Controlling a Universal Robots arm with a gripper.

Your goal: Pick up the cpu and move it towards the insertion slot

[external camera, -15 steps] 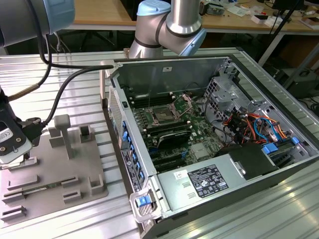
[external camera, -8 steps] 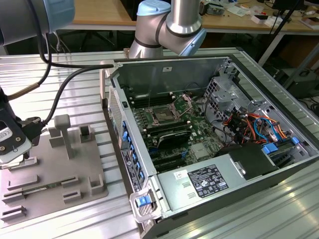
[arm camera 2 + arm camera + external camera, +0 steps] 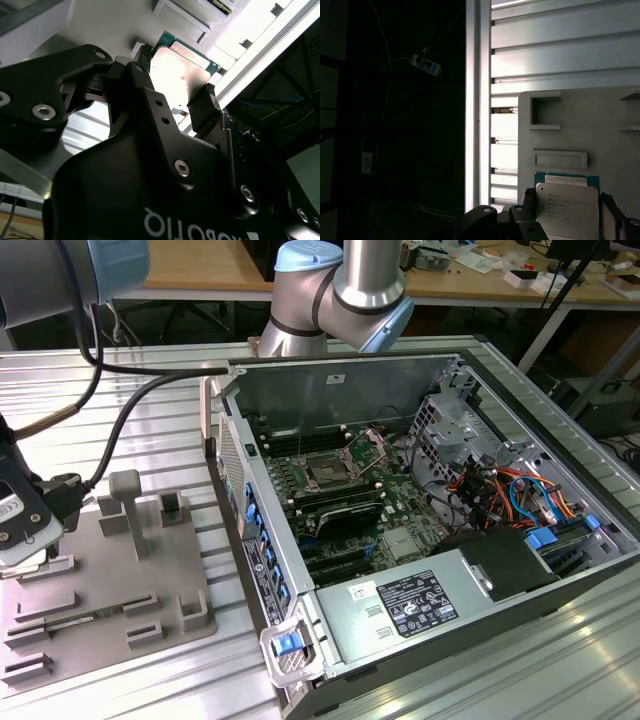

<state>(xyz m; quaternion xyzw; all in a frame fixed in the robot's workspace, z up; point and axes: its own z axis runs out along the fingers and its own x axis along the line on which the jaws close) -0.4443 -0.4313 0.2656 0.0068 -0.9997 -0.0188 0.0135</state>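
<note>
Holds cpu (image 3: 186,62) clamped inside gripper (image 3: 174,85), over the grey tray (image 3: 160,560); hangs well apart from the insertion slot (image 3: 328,470), at its nine o'clock in the exterior view.

My table (image 3: 560,660) is ribbed aluminium, with bright glare on its slats. Wooden desks (image 3: 190,265) stand beyond it, one cluttered (image 3: 480,270). Past the table edge in the first wrist view: dark floor (image 3: 395,150), cables (image 3: 436,36), power strip (image 3: 426,65).
</note>
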